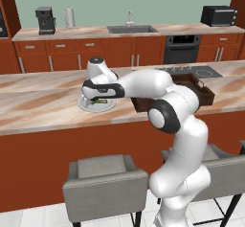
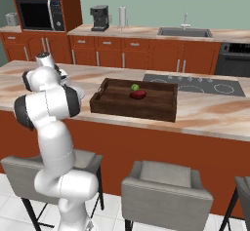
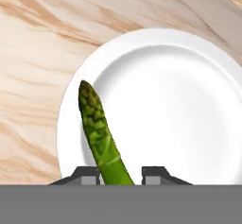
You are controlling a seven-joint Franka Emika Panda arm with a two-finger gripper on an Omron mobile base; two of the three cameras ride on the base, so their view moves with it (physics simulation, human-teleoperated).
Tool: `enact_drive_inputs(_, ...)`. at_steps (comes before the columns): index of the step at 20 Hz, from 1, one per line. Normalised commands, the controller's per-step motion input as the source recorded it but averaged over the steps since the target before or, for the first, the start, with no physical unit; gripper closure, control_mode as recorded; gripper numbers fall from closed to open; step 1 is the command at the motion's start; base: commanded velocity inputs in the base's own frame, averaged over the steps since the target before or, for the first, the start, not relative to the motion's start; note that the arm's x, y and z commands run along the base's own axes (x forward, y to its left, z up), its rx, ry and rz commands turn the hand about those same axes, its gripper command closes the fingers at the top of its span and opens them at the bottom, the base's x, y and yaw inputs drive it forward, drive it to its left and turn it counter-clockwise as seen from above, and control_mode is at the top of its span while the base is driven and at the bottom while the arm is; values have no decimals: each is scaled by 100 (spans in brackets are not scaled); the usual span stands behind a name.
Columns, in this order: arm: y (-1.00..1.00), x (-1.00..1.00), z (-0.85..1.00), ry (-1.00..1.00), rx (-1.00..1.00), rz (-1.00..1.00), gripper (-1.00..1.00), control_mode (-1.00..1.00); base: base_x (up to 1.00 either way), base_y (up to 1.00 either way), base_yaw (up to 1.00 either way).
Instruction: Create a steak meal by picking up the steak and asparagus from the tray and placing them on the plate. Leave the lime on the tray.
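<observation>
overlooking marble counter, plate

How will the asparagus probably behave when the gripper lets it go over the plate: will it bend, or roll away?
The asparagus juts straight from the shut gripper without drooping, so it is probably stiff. It is thin and rounded, so it may roll a little once released. The plate beneath has a raised rim, which would likely stop it.

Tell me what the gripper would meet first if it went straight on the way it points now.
Most likely the plate: the gripper, shut on the asparagus, points at its pale surface, so the stalk's tip would probably touch first. Depth is unclear.
</observation>
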Motion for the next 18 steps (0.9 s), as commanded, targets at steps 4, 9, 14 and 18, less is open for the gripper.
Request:
enact_drive_inputs(4, 0, 27, -26, 0, 0, 0, 100, -100, 0, 0, 0)
enact_drive_inputs(9, 0, 28, -23, 0, 0, 0, 100, -100, 0, 0, 0)
enact_drive_inputs(14, 0, 26, -20, 0, 0, 0, 100, -100, 0, 0, 0)
enact_drive_inputs(18, 0, 18, -14, -1, 0, 0, -100, -100, 0, 0, 0)
